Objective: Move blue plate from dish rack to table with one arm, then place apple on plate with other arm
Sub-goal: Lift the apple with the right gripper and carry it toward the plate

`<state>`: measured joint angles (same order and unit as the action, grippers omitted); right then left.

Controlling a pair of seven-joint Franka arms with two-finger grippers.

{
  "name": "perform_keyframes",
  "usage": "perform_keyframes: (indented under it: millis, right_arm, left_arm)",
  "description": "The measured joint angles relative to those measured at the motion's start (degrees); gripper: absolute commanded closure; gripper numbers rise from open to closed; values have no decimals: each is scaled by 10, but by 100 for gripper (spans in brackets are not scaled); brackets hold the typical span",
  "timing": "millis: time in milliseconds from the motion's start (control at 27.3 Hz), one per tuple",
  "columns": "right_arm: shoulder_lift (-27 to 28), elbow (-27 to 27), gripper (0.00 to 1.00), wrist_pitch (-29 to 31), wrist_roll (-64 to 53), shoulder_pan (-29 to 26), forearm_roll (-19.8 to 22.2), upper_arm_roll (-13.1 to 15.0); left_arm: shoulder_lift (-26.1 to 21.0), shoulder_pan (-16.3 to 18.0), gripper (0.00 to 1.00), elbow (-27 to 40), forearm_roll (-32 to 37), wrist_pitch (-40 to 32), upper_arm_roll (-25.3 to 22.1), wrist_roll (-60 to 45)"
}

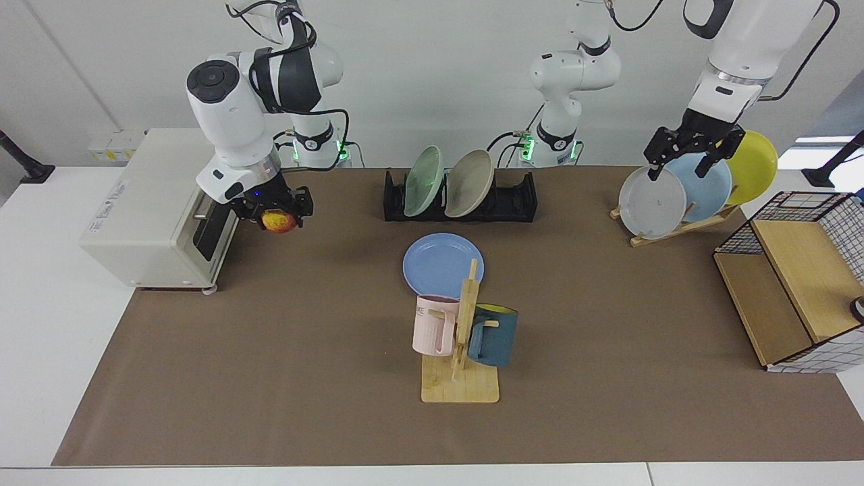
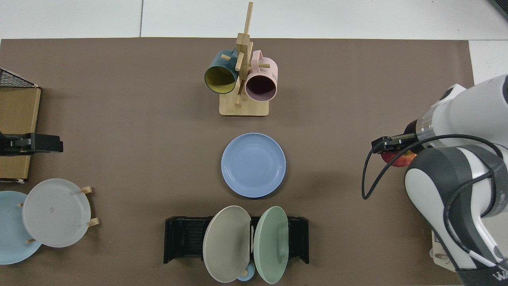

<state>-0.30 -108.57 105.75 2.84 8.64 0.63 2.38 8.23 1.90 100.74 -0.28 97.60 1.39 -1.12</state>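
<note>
Gripping the apple [image 1: 279, 221] between its fingers, the right gripper [image 1: 275, 214] hangs above the brown mat of the table [image 1: 270, 378], just in front of the toaster oven [image 1: 152, 206]. The right arm bends down from above, its wrist pointing at the mat; in the top view the apple [image 2: 398, 158] peeks out red and yellow beneath the gripper [image 2: 395, 149]. Round as it is, the fruit shows no long axis. Nearer the camera stands a wooden mug tree [image 1: 462, 351] with a pink and a dark blue mug. Behind it the blue plate [image 1: 439, 264] lies flat, face up, mid-table. Farther back, the dish rack [image 1: 513, 199] holds a green plate [image 1: 422, 181] and a beige plate [image 1: 468, 183] on edge. Far off, the left gripper [image 1: 685, 160] waits with fingers spread beside a wooden plate stand [image 1: 678, 226].
</note>
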Motion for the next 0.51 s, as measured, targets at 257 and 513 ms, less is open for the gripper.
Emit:
perform_keyframes:
  millis: [257,513]
  right_arm:
    - [0,1,100,1,23,27,-1,-3]
    - [19,14,100,8,142,111,-5,-9]
  left_arm:
    - [0,0,0,0,0,0,0,0]
    - [0,0,0,0,0,0,0,0]
